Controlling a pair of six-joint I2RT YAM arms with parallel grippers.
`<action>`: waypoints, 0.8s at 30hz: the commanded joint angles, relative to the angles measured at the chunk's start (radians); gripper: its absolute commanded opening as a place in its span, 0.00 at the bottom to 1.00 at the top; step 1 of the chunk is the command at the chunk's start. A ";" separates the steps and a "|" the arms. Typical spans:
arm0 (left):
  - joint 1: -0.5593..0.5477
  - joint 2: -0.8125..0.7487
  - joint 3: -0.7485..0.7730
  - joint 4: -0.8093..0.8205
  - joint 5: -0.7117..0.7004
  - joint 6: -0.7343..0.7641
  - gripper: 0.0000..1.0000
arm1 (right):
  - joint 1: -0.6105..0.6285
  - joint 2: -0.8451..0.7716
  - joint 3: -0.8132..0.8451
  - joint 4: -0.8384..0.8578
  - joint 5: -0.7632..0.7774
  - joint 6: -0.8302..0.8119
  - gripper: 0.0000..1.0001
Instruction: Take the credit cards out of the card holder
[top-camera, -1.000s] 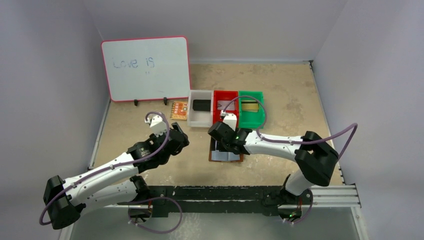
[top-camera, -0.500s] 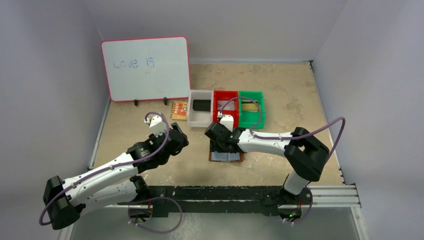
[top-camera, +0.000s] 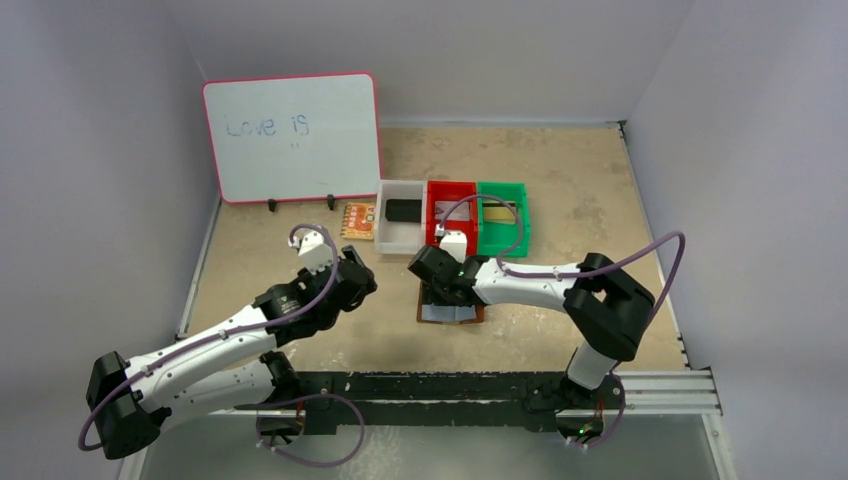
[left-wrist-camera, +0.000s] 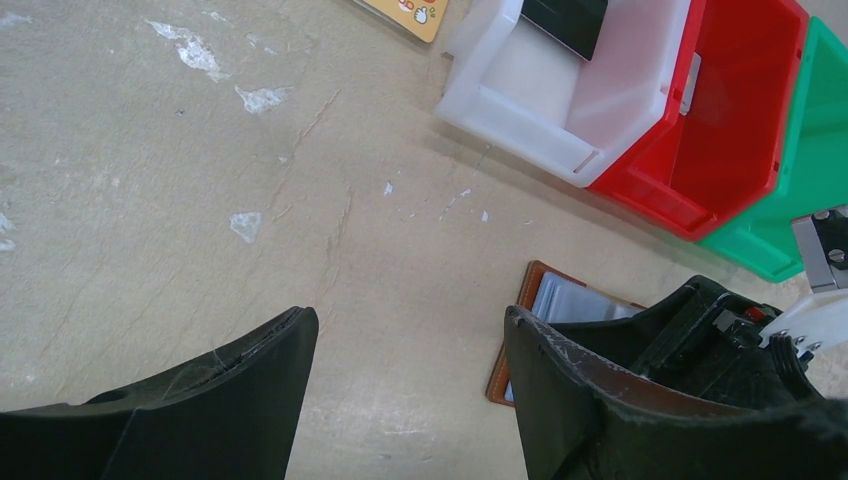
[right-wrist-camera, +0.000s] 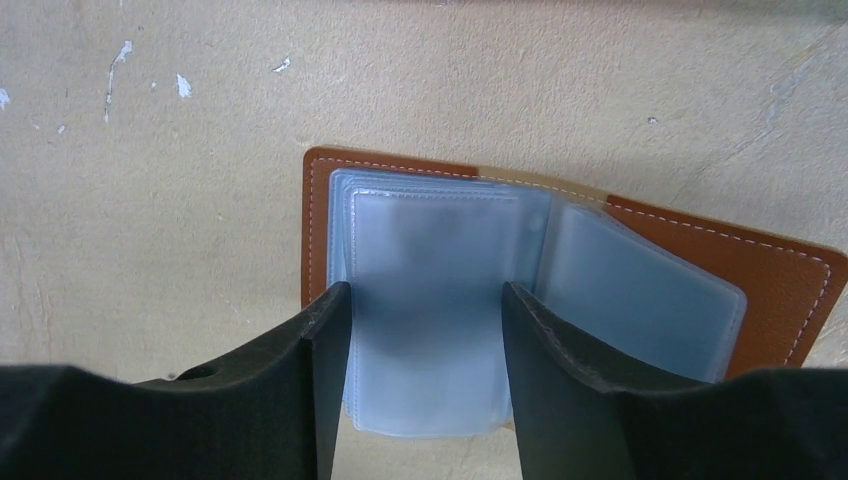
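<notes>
Right jaws half open over the open holder (right-wrist-camera: 780, 290), gripping nothing; left jaws wide, empty, above the table (left-wrist-camera: 150, 200).

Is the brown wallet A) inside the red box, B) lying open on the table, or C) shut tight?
B: the card holder lies spread open on the table, with its pale blue pocket sleeves facing up.

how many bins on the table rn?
3, in a row just beyond the open card holder: white bin on the left, red bin in the middle, green bin on the right. None appears hidden.
</notes>
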 joint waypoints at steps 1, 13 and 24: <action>0.001 -0.007 -0.005 0.000 -0.021 -0.019 0.68 | 0.001 0.000 -0.003 -0.006 0.016 0.034 0.53; 0.001 0.004 -0.006 0.019 -0.004 -0.011 0.68 | -0.037 -0.101 -0.118 0.142 -0.077 0.015 0.53; 0.000 0.053 -0.001 0.065 0.042 0.017 0.68 | -0.071 -0.157 -0.176 0.180 -0.103 0.030 0.42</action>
